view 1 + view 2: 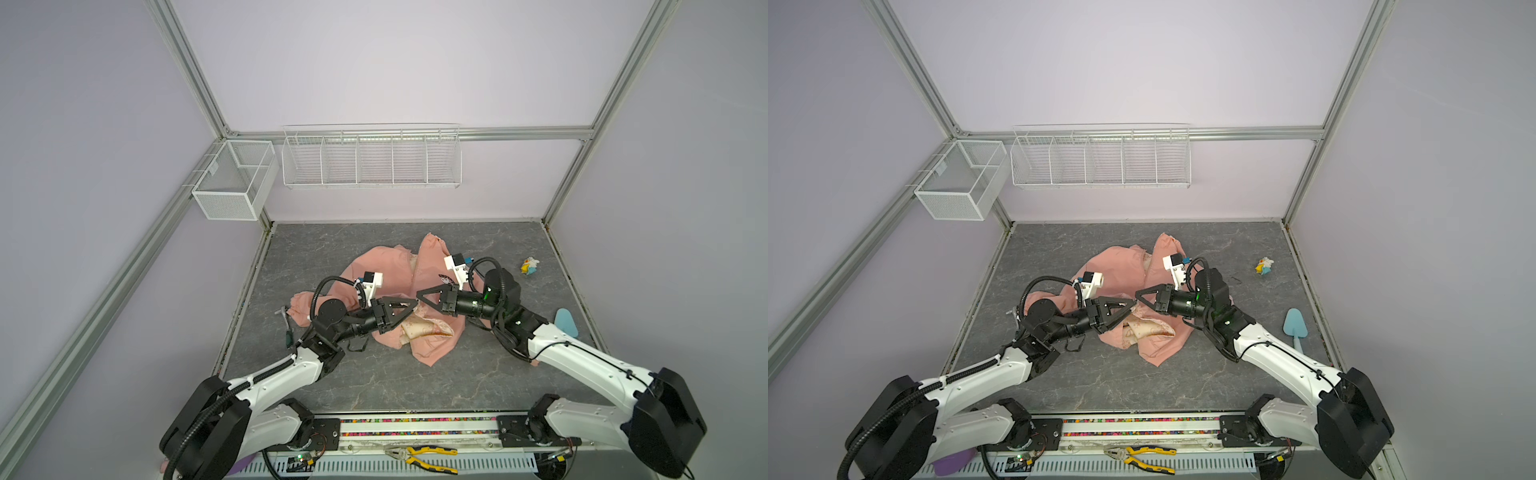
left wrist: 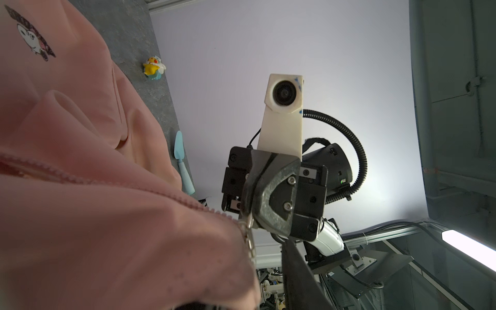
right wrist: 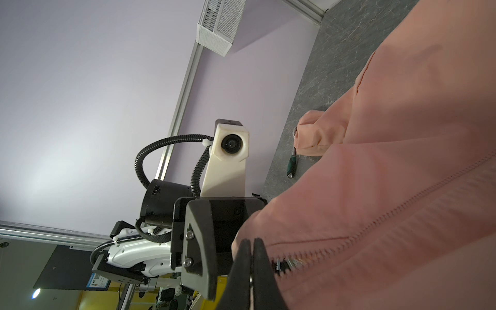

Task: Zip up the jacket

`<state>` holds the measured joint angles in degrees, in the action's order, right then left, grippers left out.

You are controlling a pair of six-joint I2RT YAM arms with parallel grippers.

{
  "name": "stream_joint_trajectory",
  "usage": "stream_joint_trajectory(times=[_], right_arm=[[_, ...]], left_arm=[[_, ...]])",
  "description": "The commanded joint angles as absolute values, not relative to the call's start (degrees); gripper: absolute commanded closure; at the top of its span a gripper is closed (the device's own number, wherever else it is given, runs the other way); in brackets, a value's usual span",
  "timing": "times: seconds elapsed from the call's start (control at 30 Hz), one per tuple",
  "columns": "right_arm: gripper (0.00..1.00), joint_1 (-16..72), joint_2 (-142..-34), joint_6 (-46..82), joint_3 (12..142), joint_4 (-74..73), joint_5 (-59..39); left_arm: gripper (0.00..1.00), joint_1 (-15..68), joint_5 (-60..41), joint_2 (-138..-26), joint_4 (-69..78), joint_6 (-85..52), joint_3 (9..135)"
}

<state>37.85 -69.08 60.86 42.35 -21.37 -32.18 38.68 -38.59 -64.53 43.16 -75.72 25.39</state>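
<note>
The salmon-pink jacket [image 1: 386, 270] [image 1: 1121, 266] lies crumpled mid-table, with cream lining [image 1: 424, 328] showing at its front. Both grippers meet tip to tip above it. My right gripper [image 1: 419, 296] [image 3: 252, 257] is shut on the metal zipper pull [image 2: 250, 241], beside the slider [image 3: 281, 264] at the end of the zipper teeth [image 3: 375, 228]. My left gripper [image 1: 414, 302] faces it. In the left wrist view one of its fingers [image 2: 298, 273] stands clear of the fabric [image 2: 107, 214] with a gap between; the other is hidden under the cloth.
A small yellow toy [image 1: 530, 265] and a blue scoop [image 1: 566, 322] lie right of the jacket, and a ratchet tool [image 1: 286, 324] lies left of it. Wire baskets [image 1: 370, 158] [image 1: 232, 183] hang on the walls. Pliers [image 1: 428, 457] rest on the front rail.
</note>
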Motion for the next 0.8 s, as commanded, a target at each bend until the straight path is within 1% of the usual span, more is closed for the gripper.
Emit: stream_joint_trajectory(times=[0.0, 0.1, 0.53, 0.6, 0.77], right_arm=[[0.94, 38.51, -70.27, 60.46, 43.57, -22.74, -31.43], [0.94, 39.10, -71.16, 60.42, 44.10, -22.93, -31.21], [0.94, 40.63, -72.68, 60.33, 44.82, -23.36, -30.15], [0.94, 40.70, -72.83, 60.38, 44.74, -23.38, -29.97], [0.94, 40.73, -72.61, 59.87, 44.74, -22.74, -29.08]], left_arm=[[0.63, 38.94, -37.57, -61.38, 28.90, -68.29, 27.91], [0.62, 39.02, -36.91, -60.12, 24.31, -66.16, 28.82], [0.62, 40.25, -37.06, -63.44, 27.94, -67.97, 30.94], [0.66, 40.34, -37.07, -63.71, 28.50, -68.20, 31.07], [0.86, 40.52, -37.70, -63.85, 28.30, -67.94, 30.46]])
